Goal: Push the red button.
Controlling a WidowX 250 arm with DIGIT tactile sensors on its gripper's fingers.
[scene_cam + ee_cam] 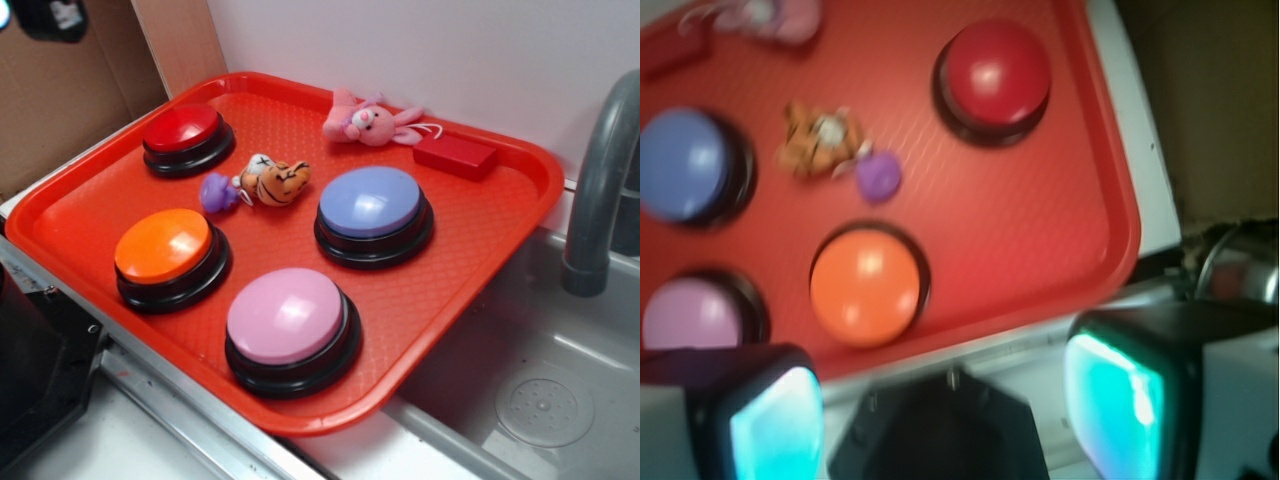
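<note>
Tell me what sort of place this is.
Probably a toy kitchen sink area: a grey faucet over a sink basin, with a red tray of dome buttons on the counter beside it.

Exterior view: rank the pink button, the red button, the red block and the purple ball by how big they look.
1. Pink button, largest, though it sits nearest the camera, which inflates it.
2. Red button, farther back, so the gap is unsure.
3. Red block.
4. Purple ball, smallest.
</note>
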